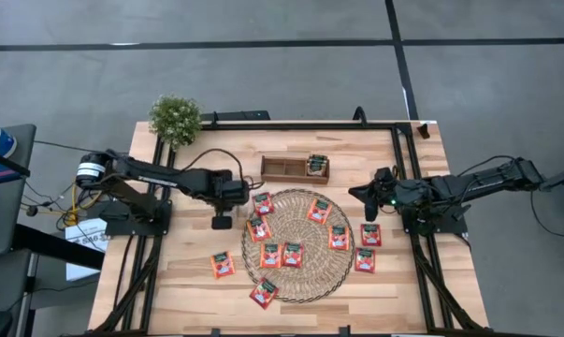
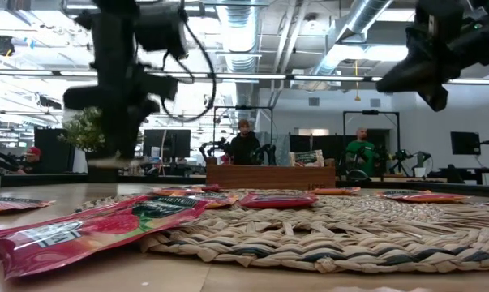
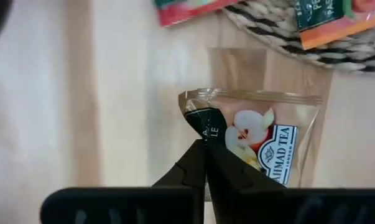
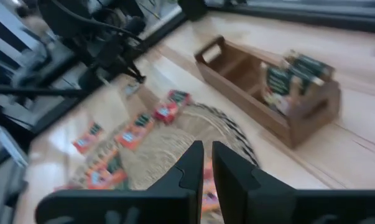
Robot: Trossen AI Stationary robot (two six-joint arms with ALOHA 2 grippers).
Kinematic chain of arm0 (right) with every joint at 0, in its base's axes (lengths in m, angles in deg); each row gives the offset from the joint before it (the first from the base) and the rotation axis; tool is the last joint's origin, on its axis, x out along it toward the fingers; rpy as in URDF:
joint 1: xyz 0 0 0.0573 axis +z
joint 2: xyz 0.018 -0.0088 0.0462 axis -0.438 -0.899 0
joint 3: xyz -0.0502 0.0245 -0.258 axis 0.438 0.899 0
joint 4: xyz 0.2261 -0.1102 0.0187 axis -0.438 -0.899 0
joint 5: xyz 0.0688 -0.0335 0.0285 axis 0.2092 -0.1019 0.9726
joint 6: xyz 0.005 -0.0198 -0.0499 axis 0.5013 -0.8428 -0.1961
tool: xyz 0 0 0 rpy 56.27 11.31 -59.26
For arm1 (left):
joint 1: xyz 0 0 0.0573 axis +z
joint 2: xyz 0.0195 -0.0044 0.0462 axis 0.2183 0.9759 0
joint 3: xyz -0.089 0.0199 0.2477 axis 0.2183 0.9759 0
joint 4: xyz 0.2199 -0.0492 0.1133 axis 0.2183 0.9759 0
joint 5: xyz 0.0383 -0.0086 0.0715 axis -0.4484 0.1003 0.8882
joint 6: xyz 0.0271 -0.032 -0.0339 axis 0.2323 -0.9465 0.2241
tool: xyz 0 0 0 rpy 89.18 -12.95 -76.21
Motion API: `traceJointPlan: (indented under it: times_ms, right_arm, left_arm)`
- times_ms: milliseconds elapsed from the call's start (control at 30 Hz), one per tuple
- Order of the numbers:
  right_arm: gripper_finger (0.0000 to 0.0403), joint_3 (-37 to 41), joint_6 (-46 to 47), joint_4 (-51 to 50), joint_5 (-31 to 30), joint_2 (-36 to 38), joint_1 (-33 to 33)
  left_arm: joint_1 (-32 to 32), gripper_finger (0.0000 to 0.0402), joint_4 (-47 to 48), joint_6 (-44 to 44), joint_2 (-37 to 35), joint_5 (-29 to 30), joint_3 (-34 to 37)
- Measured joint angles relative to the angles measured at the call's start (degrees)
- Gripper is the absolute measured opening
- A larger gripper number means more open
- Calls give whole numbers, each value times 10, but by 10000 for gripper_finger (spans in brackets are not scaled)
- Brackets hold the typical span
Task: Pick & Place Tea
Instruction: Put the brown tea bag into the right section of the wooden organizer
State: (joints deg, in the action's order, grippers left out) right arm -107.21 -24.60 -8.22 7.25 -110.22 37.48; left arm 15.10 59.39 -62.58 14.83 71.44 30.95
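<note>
My left gripper (image 3: 206, 149) points down over the bare wood just left of the round straw mat (image 1: 298, 245) and is shut on a pale tea sachet (image 3: 262, 140) with a green-and-white mark. In the high view this gripper (image 1: 223, 221) hides the sachet. Several red-orange sachets (image 1: 292, 255) lie flat on and around the mat. The wooden tray (image 1: 283, 169) holds a few sachets (image 1: 317, 165) upright in its right compartment. My right gripper (image 4: 207, 158) hovers above the bare wood off the mat's far right edge, near the tray's right end (image 1: 360, 193). Its fingers are nearly together and hold nothing. My left gripper pinches the pale sachet between its two fingers at a crumpled dark-green corner (image 3: 204, 124), coming from above and pointing down. The rest of the sachet spreads out to one side of the fingers. Its shadow (image 3: 268, 68) falls apart from it on the wood, so it looks lifted clear.
A small potted plant (image 1: 175, 119) stands at the table's far left corner. One red-orange sachet (image 1: 223, 265) lies on the wood left of the mat, and others (image 1: 368, 245) lie right of it. People sit in the room beyond the table (image 2: 244, 142).
</note>
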Motion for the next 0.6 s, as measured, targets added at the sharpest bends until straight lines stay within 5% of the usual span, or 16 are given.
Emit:
traceJointPlan:
  times_ms: [267, 600]
  right_arm:
    - [57, 0, -37, 162, 16, -64, -5]
    - [106, -16, -65, 425, 148, -231, -93]
  left_arm:
    - [-22, 0, -17, 72, -21, 122, -152]
    - [-41, 0, -154, 150, -16, 154, -216]
